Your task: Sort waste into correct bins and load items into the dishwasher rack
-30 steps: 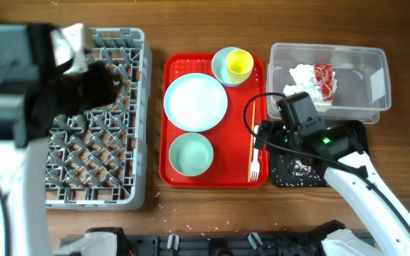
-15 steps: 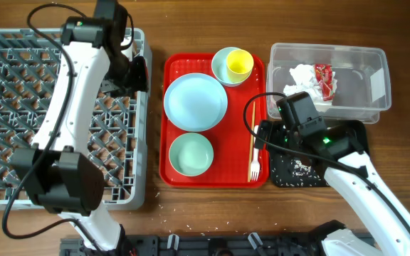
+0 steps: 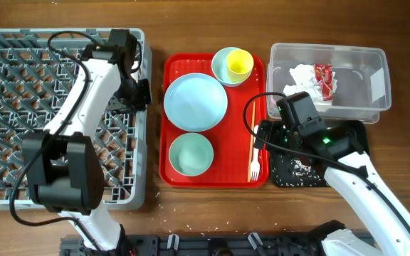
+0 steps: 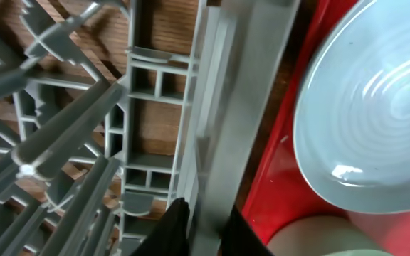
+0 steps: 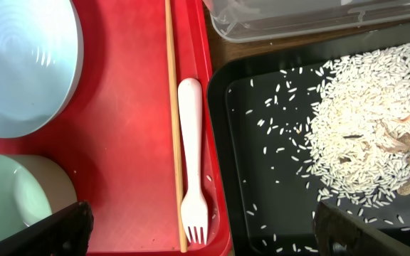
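My left gripper is at the right wall of the grey dishwasher rack; in the left wrist view its black fingers straddle and pinch that wall. My right gripper is wide open and empty above the white fork and chopsticks. The red tray holds the blue plate, a mint bowl, and a second bowl with the yellow cup in it. The clear tub holds tissue and the red wrapper. The black tray holds rice.
The rack's upright pegs stand close to my left fingers. The red tray's rim and the plate lie just right of the rack wall. A few rice grains lie on the wood by the front edge.
My left arm has come down from above the rack's right part to its right wall, and its fingers now straddle that wall. The right arm has not moved.
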Controlling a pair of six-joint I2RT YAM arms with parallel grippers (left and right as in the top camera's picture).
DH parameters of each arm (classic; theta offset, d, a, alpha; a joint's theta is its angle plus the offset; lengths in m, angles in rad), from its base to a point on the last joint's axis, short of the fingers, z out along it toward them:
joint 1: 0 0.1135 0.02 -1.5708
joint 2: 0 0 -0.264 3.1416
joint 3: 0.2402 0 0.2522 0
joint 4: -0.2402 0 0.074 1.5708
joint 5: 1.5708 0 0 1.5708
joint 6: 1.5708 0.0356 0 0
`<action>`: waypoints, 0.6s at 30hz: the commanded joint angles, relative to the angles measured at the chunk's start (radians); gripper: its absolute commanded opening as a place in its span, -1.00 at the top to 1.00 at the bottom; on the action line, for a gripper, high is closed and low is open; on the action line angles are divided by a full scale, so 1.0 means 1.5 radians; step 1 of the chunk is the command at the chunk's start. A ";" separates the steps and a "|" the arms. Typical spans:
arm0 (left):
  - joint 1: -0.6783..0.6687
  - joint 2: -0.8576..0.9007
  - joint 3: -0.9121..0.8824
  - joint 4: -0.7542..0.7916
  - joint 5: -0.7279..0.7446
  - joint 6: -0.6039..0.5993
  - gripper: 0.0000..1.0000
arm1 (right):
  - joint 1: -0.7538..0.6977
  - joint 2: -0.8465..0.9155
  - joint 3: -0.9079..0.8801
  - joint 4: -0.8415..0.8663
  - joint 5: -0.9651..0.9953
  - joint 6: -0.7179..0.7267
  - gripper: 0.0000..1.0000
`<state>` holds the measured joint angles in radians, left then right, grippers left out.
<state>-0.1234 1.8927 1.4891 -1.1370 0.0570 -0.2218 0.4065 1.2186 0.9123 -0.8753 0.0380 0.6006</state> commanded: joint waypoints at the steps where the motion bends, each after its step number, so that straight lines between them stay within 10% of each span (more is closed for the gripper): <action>1: -0.003 0.003 -0.021 0.010 -0.002 0.001 0.79 | -0.003 0.002 0.008 0.001 0.008 0.003 -0.99; 18: -0.065 0.003 -0.022 0.091 -0.013 0.203 0.92 | -0.003 0.002 0.008 0.001 0.008 0.003 -0.99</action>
<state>-0.1432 1.8885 1.4780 -1.0306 0.0090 -0.1078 0.4068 1.2186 0.9123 -0.8753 0.0380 0.6006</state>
